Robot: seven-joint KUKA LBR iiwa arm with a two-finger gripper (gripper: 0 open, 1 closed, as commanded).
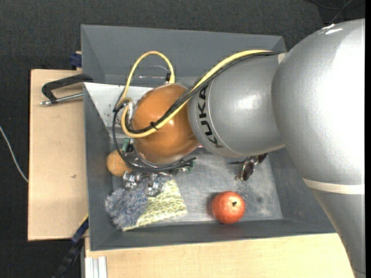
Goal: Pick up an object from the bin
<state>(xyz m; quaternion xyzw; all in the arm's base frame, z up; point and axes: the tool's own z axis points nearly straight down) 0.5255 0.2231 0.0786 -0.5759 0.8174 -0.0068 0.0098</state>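
The step in hand looks like the approach or the descent onto a target, with nothing lifted yet. The arm (249, 109) reaches into the grey bin (174, 51), and its orange wrist cover (161, 126), looped by a yellow cable (148, 59), hangs up and to the left of the red apple (228, 207).

The metal end of the jaws pokes out beneath that cover, to the left of the apple and a little higher. It is right at the upper edge of two soft things lying side by side. One is a yellow-green patterned cloth (165, 206), just left of the apple. The other is a blue-grey fuzzy rag (123, 208), further left again. Either of these is my guess for the thing to be picked, since they lie nearest.

The cover hides most of the jaws, so I cannot tell whether they stand wide or narrow. Nor can I tell whether they touch the cloths or hang just above them. No thing shows between them.

A small tan-orange ball (115, 165) sits far left of the apple and higher, beside the cover. A small dark object (249, 168) lies just above the apple.

The next move probably calls for settling straight down on a fold of cloth and closing firmly. Limp fabric may slip out or drag its neighbour along.
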